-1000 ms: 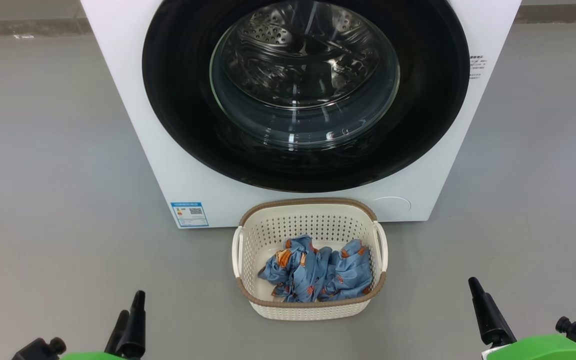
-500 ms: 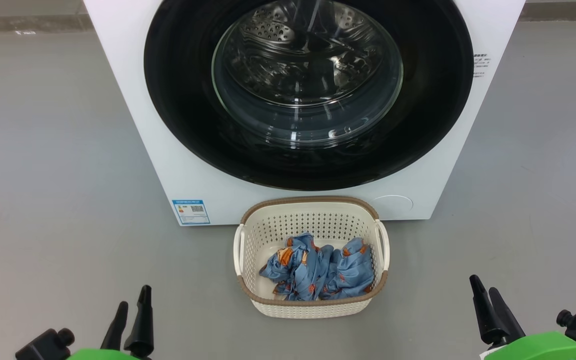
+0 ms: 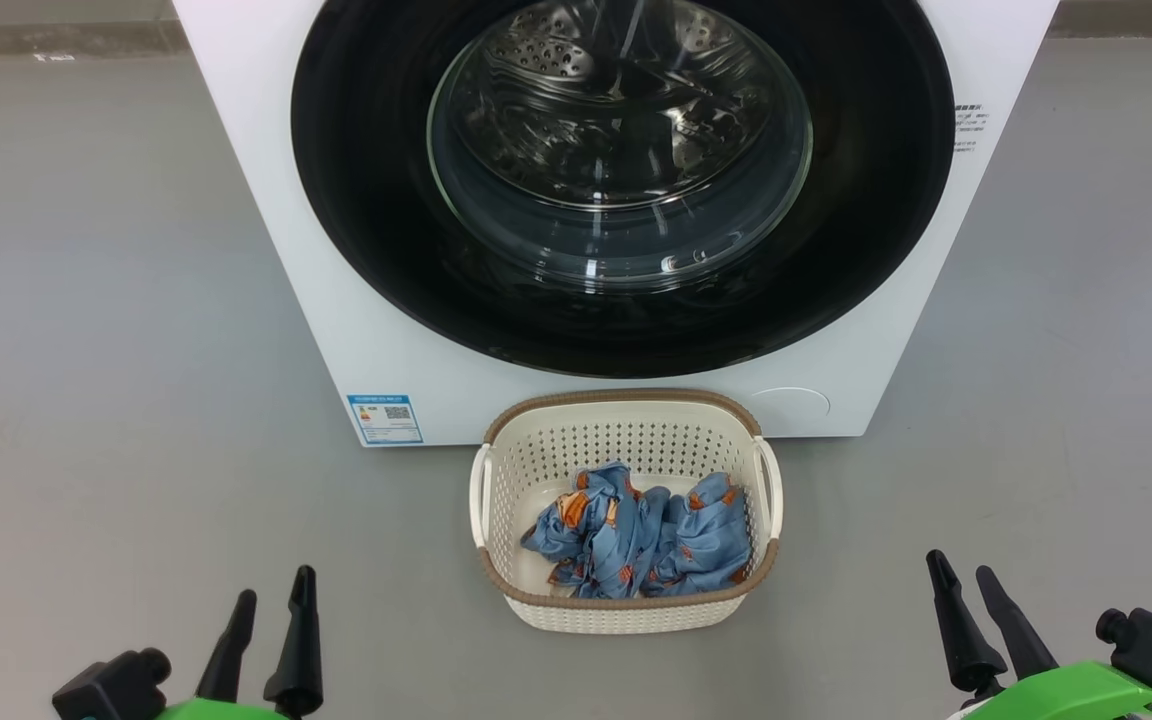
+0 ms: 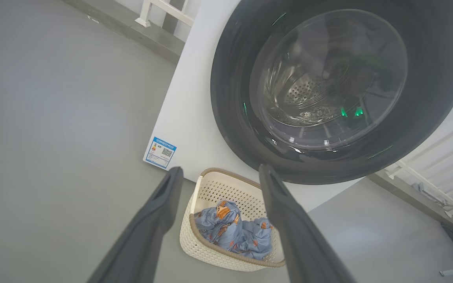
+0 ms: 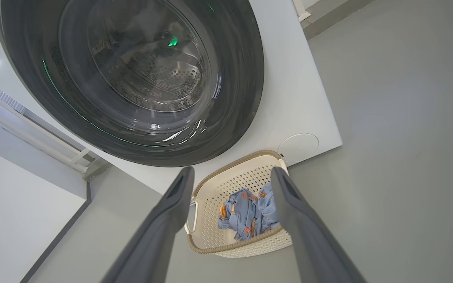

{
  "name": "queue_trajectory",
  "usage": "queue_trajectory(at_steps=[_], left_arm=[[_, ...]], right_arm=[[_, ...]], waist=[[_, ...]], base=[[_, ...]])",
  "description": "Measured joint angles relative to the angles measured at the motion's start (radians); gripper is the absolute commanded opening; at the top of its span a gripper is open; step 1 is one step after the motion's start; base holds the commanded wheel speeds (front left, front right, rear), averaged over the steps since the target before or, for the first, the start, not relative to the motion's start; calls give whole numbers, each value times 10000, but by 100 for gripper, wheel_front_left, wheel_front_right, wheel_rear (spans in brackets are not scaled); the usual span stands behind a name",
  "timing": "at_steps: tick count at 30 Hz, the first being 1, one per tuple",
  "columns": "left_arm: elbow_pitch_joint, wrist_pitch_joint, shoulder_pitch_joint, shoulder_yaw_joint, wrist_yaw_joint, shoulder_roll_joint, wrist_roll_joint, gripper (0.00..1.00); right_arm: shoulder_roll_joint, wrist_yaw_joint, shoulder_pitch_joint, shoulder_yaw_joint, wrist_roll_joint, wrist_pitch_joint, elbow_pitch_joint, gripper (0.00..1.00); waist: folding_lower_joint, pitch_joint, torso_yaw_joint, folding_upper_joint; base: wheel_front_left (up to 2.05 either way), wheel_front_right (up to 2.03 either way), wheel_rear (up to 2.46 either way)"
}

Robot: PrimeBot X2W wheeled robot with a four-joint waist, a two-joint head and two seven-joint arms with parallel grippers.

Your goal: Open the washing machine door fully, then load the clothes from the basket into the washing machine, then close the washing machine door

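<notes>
Head view: washing machine door point(image 3: 621, 330) shut, clothes point(image 3: 636, 540) in the basket point(image 3: 626, 398)
Basket's on the floor against the washing machine point(image 3: 276, 250); left pincer point(image 3: 276, 585) and right pincer point(image 3: 958, 565) hang either side, both spread wide, empty. Clothes look soft and light, I'd pinch a raised fold; glossy door rim looks stiff and slippery, can't spot a handle

A: Light?
B: Bright, even, faint shadows.
A: Glare?
B: White streaks and green glints on the door point(image 3: 621, 180) glass.
A: Sharpness?
B: Head view crisp. Wrist views bend at the edges, and the near fingers point(image 4: 148, 228) are soft.
</notes>
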Motion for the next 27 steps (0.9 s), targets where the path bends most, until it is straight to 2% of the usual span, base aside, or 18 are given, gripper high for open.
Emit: queue_trajectory(at_steps=[27], left_arm=[[-552, -784, 237, -293, 73, 119, 3244, 100]], right_arm=[[-257, 0, 20, -17, -3010, -748, -228, 100]], waist=[[0, -43, 76, 0]], base=[[0, 0, 0]])
